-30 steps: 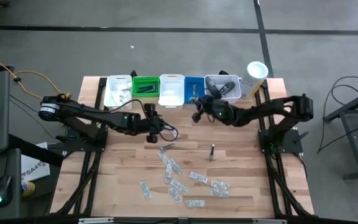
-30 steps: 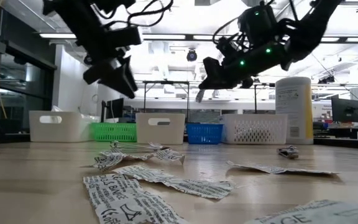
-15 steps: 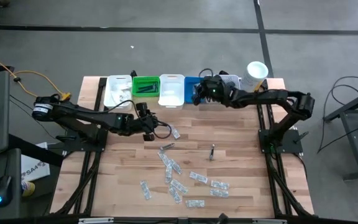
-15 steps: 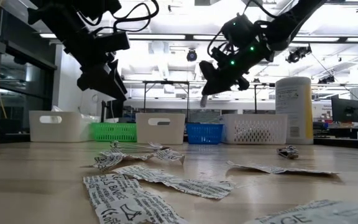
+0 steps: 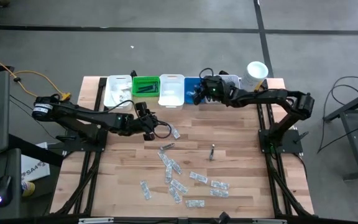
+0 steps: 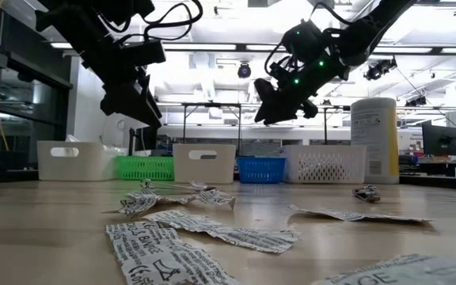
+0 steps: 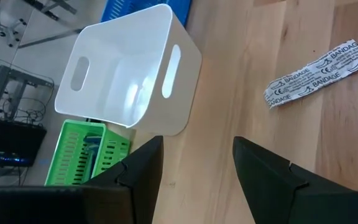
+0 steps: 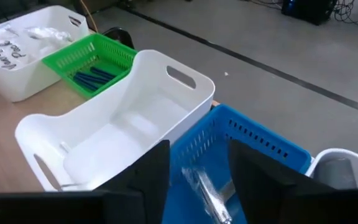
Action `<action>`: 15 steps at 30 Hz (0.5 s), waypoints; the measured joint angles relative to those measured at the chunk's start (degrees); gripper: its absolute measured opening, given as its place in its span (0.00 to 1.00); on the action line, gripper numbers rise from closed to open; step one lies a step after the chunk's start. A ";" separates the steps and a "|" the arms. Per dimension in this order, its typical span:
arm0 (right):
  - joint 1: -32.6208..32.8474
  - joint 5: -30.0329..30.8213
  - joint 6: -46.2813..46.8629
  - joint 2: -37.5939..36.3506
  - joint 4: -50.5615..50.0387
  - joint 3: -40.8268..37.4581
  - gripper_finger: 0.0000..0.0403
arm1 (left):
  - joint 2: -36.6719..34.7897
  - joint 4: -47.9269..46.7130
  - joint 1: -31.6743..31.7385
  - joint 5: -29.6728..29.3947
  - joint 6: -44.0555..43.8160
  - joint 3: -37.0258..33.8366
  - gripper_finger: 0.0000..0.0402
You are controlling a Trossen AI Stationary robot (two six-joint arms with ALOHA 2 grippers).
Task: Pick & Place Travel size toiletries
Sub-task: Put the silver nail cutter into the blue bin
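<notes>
My right gripper (image 5: pixel 197 94) (image 8: pixel 197 155) hangs open over the blue bin (image 8: pixel 253 155) at the table's far edge. A small silvery tube (image 8: pixel 211 194) is inside that bin, below the fingers and clear of them. My left gripper (image 5: pixel 146 122) (image 7: pixel 197 149) is open and holds nothing. It hovers over the table in front of the green bin. A bandage sachet (image 7: pixel 319 71) (image 5: pixel 175 133) lies flat on the wood just to its right. Several more sachets (image 5: pixel 179 177) lie scattered toward the near edge.
Along the far edge stand a white bin (image 5: pixel 117 92), a green bin (image 5: pixel 145 87) with dark razors, the middle white bin (image 5: pixel 171 90), the blue bin (image 5: pixel 193 84), a white basket (image 5: pixel 230 84) and a tall white canister (image 5: pixel 256 73). A small dark item (image 5: pixel 212 151) lies mid-table.
My right gripper has gone toward the far edge, carrying the silvery tube over the blue bin. It has then opened and let go, and the tube no longer hangs below it. My left gripper has drawn back a little toward the far left.
</notes>
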 joint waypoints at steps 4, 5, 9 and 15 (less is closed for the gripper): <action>0.20 -0.92 0.61 -1.02 -1.62 -0.01 0.39 | 0.00 -0.04 0.00 0.02 -0.55 0.00 0.47; 0.40 -1.95 1.27 -1.91 -3.51 -0.02 0.39 | 0.00 -0.14 0.00 0.02 -0.79 0.00 0.47; 2.05 -7.30 4.52 -7.08 -14.44 0.00 0.39 | 0.00 -0.73 0.00 0.00 -1.70 0.00 0.47; 7.56 -15.07 6.10 -13.25 -30.75 -0.02 0.39 | 0.00 -0.59 0.00 -0.02 -1.02 0.00 0.47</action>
